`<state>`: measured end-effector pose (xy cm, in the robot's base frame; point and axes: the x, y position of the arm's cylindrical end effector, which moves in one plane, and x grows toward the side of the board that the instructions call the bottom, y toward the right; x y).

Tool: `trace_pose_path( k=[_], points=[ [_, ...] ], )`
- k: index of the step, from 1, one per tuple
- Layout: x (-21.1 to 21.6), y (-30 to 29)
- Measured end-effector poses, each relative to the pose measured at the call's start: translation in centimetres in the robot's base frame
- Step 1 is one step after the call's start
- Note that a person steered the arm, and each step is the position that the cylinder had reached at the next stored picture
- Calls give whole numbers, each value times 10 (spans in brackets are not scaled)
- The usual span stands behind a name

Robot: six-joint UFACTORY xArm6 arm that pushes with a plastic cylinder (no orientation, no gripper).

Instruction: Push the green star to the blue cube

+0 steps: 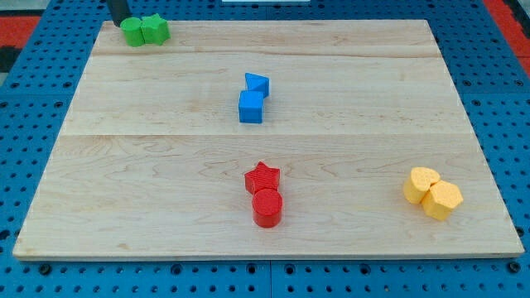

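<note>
- Upper left of frame: rod entering at top edge, tip (121,22) just behind the green pair, at or very near the left green block (132,32); contact not resolvable
- Tool state: plain rod, nothing to open or close, clamped on nothing
- Green star (154,29) touching the right side of the left green block, near the board's top left corner; which of the two is the star judged by outline only
- Blue cube (251,107) at upper centre, well apart from the star, touching a second blue block (257,84) just above it
- Step in hand, judged: set tip on the star's upper left side, opposite the cube, then push down and right in one straight line; keep off the left green block so only the star travels; correct early if the star rotates off the tip
- Approach from the cube's left, clear of the second blue block
- Surface: pale wooden board (348,74), smooth, path between star and cube free
- Lower frame: red pair (265,194) at bottom centre, yellow pair (432,193) at lower right, both well off the path
- Surround: blue perforated base (489,74) around the board
</note>
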<state>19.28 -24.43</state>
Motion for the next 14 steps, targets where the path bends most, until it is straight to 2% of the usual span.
trace_pose_path(
  k=[3, 6, 8, 11, 14],
  points=[
    [-2, 9],
    [-1, 64],
    [33, 80],
    [99, 138],
    [143, 164]
  ],
)
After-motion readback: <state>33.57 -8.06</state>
